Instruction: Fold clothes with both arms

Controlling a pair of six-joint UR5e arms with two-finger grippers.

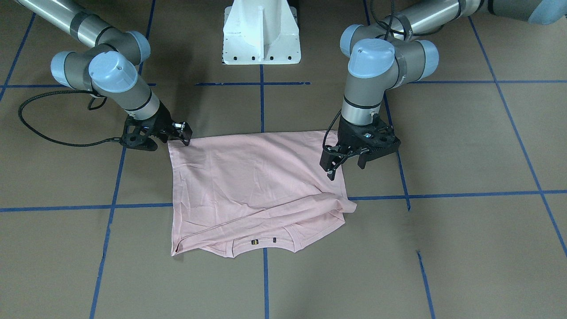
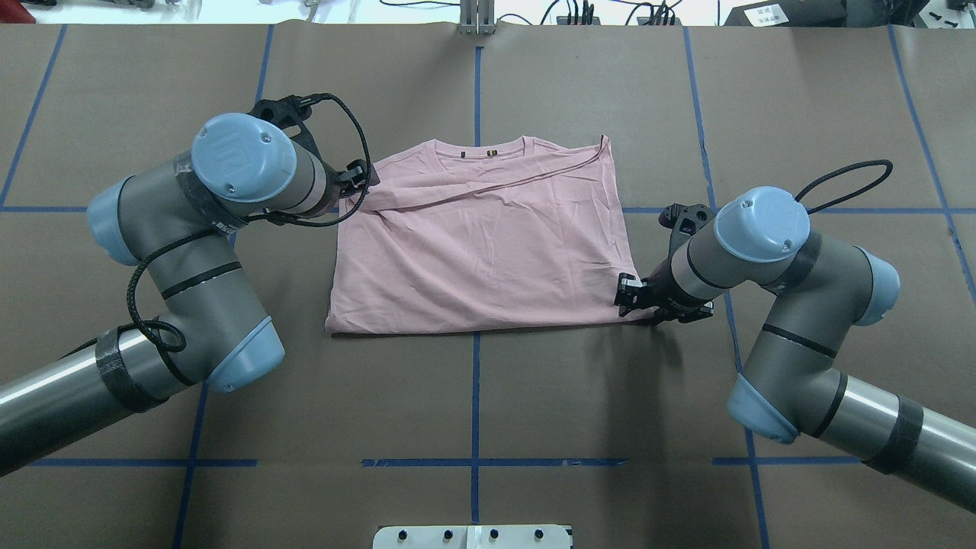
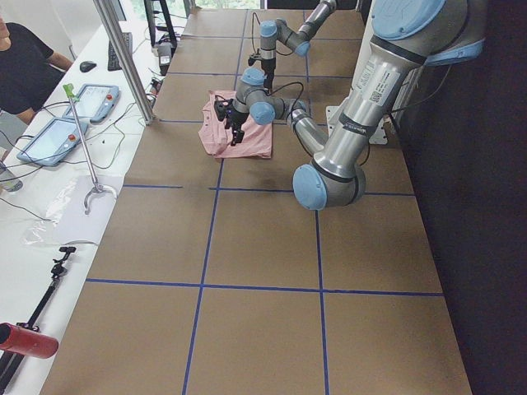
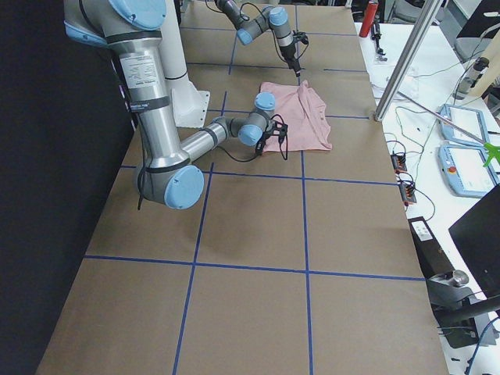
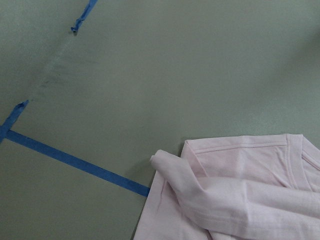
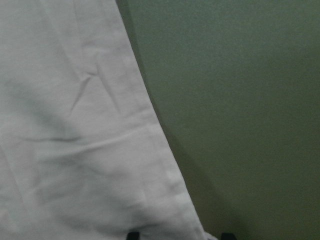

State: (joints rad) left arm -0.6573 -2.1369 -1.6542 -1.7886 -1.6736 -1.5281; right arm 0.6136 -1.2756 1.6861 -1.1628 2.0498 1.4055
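Note:
The pale pink T-shirt (image 1: 257,186) (image 2: 488,244) lies folded on the brown table, its ribbed collar (image 2: 476,152) on the side far from the robot. My left gripper (image 1: 345,166) (image 2: 362,177) hovers open just above the shirt's sleeve edge, holding nothing. In the left wrist view the bunched sleeve (image 5: 240,185) rests on the table below. My right gripper (image 1: 185,135) (image 2: 627,293) sits low at the shirt's near corner. Its fingertips (image 6: 132,235) show apart at the bottom of the right wrist view, with the cloth (image 6: 75,125) edge between them.
The white pedestal (image 1: 261,35) stands at the robot's side of the table. Blue tape lines (image 2: 475,396) cross the brown surface. Beyond the far edge a side bench holds tablets (image 3: 49,140) and tools, with a person (image 3: 25,66) beside it.

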